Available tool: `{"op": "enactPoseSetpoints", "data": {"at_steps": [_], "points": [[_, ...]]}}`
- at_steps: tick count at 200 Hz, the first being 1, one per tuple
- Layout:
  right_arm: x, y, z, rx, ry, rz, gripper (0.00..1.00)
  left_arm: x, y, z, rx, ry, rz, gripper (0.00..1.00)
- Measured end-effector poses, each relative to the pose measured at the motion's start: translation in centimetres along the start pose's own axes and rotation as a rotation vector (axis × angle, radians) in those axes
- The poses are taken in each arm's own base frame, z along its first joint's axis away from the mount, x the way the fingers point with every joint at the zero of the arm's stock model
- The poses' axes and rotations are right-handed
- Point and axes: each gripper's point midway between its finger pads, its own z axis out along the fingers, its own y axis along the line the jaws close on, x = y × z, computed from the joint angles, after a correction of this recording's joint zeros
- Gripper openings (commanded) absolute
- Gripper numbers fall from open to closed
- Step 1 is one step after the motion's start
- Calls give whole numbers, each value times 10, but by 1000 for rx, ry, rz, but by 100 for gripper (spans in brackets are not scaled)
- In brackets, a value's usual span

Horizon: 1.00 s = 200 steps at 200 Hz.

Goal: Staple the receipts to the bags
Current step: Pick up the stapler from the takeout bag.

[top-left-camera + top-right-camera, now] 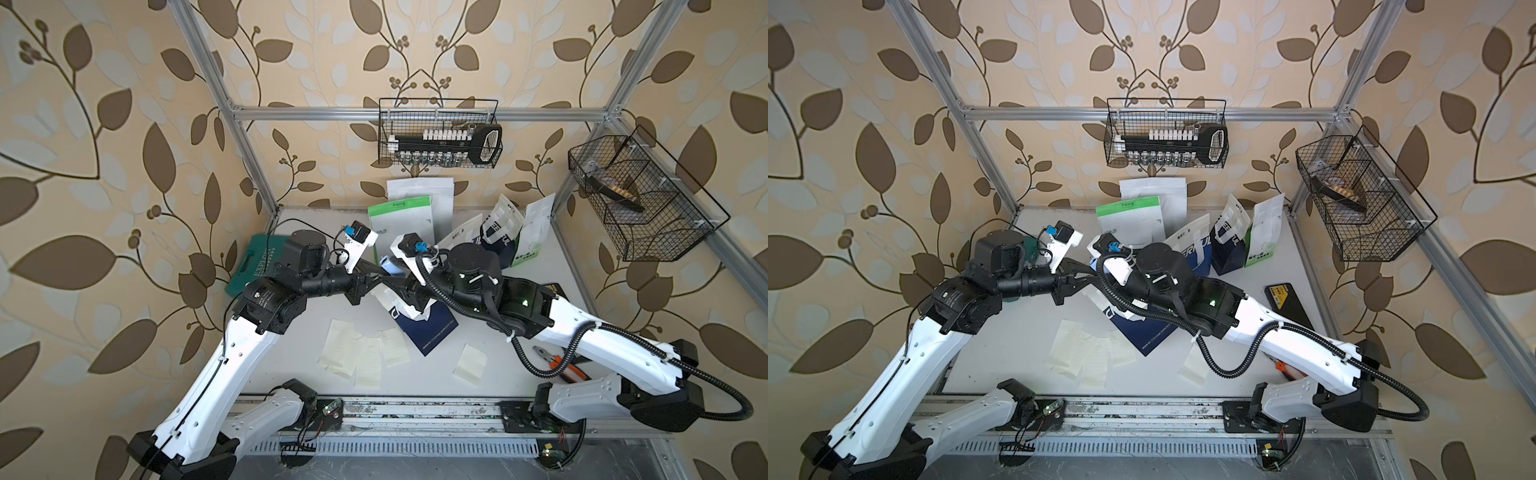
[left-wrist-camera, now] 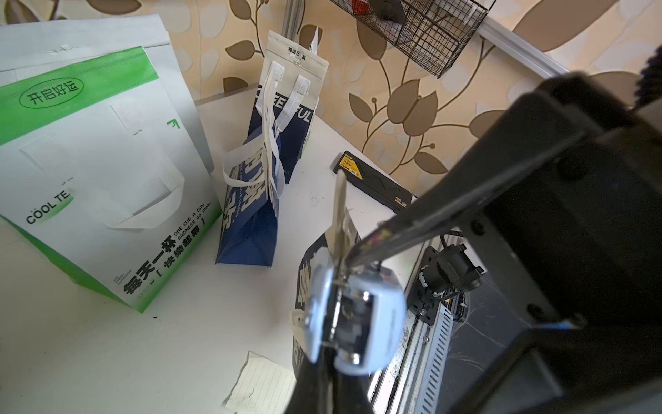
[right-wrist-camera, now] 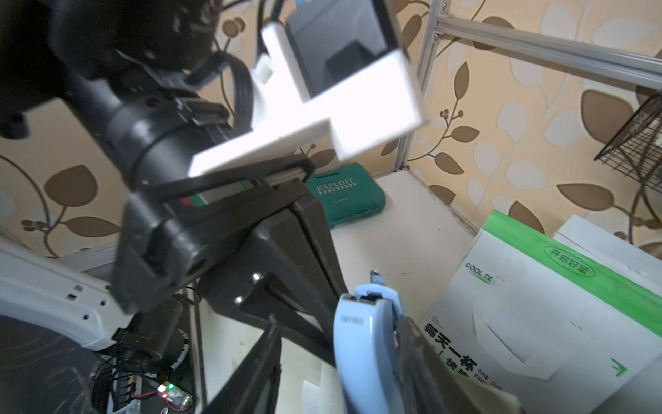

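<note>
A: Where are the thin cream paper receipts (image 1: 357, 353)?
B: Flat and overlapping, lower centre; one slip (image 1: 469, 360) lies apart, further right.
A: The small paper carrier bags (image 1: 401, 220)?
B: Most stand upper centre; a navy bag (image 1: 430, 330) hangs from the left gripper mid-frame.

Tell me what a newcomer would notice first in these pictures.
First, the left arm and right arm converging mid-table, tips meeting at a light-blue stapler by a navy bag held up in the left gripper. Nearer the arms' bases, pale receipts lie scattered loose, while more bags stand crowded along the back edge. All around, bold brown-leaf wallpaper covers the walls.
</note>
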Motion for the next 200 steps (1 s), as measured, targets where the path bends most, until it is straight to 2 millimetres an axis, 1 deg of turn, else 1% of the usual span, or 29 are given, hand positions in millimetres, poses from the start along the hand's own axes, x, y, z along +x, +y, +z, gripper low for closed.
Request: {"op": "enactPoseSetpoints", "data": {"at_steps": [13, 22, 51, 71, 113, 135, 165, 184, 200], "points": [[3, -2, 5, 43, 12, -29, 51, 1, 2, 0, -10, 2, -6, 0], [2, -4, 7, 70, 14, -45, 49, 0, 3, 0, -16, 1, -7, 0], [1, -7, 7, 122, 17, -87, 34, 0, 5, 0, -30, 0, -9, 0], [-1, -12, 6, 156, 12, -99, 26, 0, 7, 0, -37, -2, -9, 0], [-6, -30, 7, 273, -3, -119, 7, 0, 8, 0, -47, -2, -10, 0], [-10, -43, 6, 359, -21, -118, 2, 0, 9, 0, -47, -2, -10, 0], [-16, -59, 4, 438, -41, -105, 1, 0, 8, 0, -46, -2, -11, 0], [-18, -64, 3, 452, -53, -91, 0, 0, 9, 0, -50, -2, -13, 0], [-18, -65, 2, 435, -62, -69, 0, 1, 10, 0, -57, 3, -18, 0]]}}
